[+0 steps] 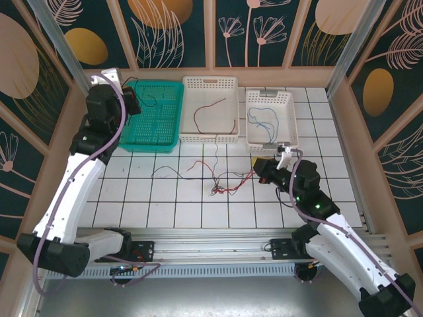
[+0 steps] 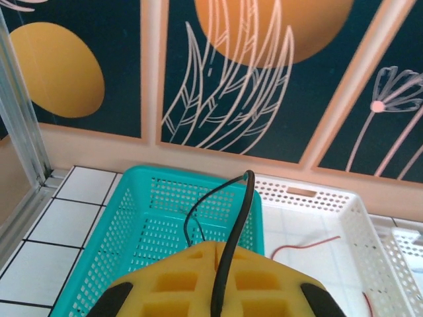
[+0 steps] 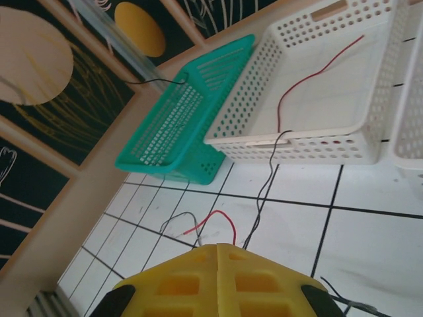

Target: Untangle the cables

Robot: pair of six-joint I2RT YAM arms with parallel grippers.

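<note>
My left gripper (image 2: 215, 246) is clamped on a black cable (image 2: 238, 211) over the teal basket (image 2: 86, 264), left of the middle white basket (image 1: 198, 137). My right gripper (image 3: 217, 247) is clenched too, with the tangled cables (image 1: 221, 185) right beside it on the counter (image 1: 132, 198), in front of that basket.

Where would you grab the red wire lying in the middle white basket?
Probably near its middle stretch, where the red wire lies loose on the floor of the middle white basket, away from the walls. Come straight down from above: the basket's walls block a sideways approach.
</note>
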